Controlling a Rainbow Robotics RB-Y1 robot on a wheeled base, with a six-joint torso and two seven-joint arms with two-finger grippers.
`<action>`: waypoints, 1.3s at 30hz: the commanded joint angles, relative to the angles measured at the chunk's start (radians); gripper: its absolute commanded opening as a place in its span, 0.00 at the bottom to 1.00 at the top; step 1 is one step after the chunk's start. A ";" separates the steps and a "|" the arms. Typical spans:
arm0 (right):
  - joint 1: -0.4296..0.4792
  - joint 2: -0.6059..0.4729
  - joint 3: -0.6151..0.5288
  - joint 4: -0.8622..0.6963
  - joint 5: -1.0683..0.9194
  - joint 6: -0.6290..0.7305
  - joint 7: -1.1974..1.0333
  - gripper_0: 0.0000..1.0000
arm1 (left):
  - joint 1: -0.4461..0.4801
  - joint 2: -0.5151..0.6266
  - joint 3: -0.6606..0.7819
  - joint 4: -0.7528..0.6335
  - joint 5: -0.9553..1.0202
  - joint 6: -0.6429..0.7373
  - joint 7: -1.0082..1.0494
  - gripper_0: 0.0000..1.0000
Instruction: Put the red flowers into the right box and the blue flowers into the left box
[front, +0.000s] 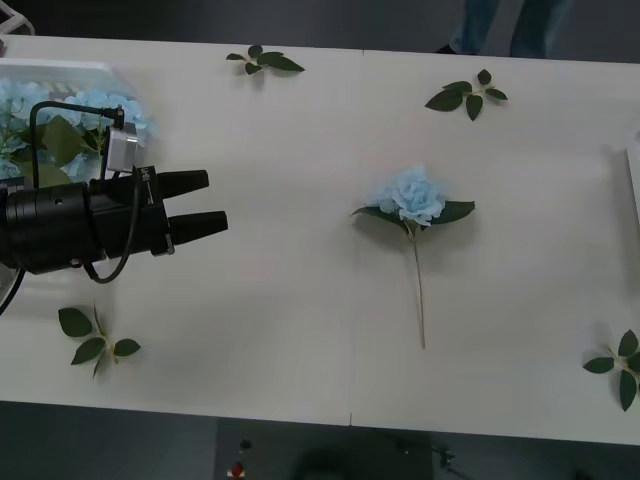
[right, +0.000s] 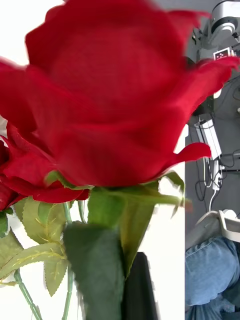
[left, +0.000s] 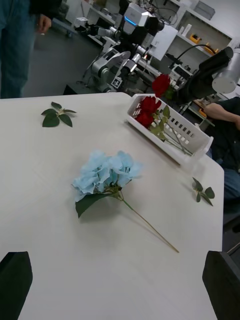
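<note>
Left gripper (front: 213, 206) left of blue flower (front: 412, 196).

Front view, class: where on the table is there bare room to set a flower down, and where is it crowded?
Bare: between the open left gripper and the lone blue flower, and the near edge between the leaf sprigs. Crowded: the left box, full of blue heads.

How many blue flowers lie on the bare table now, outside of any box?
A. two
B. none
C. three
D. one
D: a single blue flower lies on the white table, near its middle and ahead of the open left gripper; the other blue flowers already rest in the left box.
</note>
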 joint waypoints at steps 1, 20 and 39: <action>-0.034 -0.004 -0.001 -0.004 0.006 -0.001 -0.008 0.77 | -0.041 -0.008 -0.009 -0.010 0.009 0.000 -0.033 1.00; 0.011 -0.030 -0.047 -0.297 -0.425 0.256 -0.088 1.00 | -0.042 -0.010 -0.009 -0.010 0.015 -0.007 -0.033 1.00; 0.462 0.143 -0.323 -0.903 -0.605 0.365 -0.394 1.00 | -0.042 -0.025 -0.009 -0.010 0.018 -0.016 -0.033 1.00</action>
